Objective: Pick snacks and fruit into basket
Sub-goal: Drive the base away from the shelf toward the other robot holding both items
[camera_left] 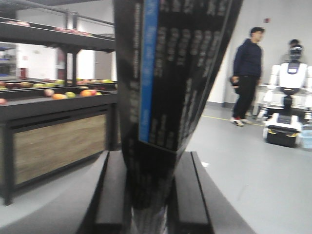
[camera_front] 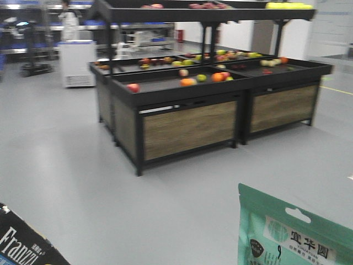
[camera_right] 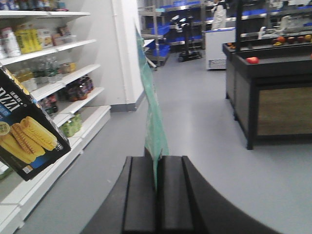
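Observation:
Two snacks are held up in the air. The black "Franzz" packet shows at the lower left of the front view, and my left gripper is shut on its lower end. It also appears in the right wrist view as a black packet with biscuit pictures. The mint-green pouch rises at the lower right of the front view, seen face-on with my right gripper shut on its bottom edge. The fruit is in view on the produce stands.
Black produce stands with apples and oranges stand ahead across grey floor. White shelves of bottles run along the left. A person and a white robot stand far to the right. A white chest freezer sits at the back.

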You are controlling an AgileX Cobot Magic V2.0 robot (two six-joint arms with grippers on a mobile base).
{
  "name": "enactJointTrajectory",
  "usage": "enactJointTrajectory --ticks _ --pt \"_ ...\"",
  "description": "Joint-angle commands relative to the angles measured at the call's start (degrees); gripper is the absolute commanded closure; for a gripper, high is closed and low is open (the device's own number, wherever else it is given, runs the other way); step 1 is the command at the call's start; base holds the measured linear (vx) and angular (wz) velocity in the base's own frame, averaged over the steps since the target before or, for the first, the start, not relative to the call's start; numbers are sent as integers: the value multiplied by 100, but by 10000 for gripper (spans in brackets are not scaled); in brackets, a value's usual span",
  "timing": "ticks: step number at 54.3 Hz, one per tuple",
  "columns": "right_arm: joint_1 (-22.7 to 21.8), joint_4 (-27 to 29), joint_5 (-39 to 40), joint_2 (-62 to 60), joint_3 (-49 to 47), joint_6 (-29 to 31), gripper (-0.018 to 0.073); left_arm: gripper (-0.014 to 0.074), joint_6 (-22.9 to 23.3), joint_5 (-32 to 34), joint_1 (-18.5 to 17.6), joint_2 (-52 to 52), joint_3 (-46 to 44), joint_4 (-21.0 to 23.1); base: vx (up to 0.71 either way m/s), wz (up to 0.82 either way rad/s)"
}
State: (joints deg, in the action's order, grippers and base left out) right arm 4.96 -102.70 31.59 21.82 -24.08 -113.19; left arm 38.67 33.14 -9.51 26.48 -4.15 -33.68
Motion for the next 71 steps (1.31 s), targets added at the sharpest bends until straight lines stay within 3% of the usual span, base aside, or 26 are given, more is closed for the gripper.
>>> enactJointTrajectory --ticks 1,71 --pt "-14 66 -201 17 -185 25 568 596 29 464 -31 24 -156 226 30 -73" --pt "-14 66 -202 17 -185 25 568 596 29 464 -31 24 -156 226 45 -61"
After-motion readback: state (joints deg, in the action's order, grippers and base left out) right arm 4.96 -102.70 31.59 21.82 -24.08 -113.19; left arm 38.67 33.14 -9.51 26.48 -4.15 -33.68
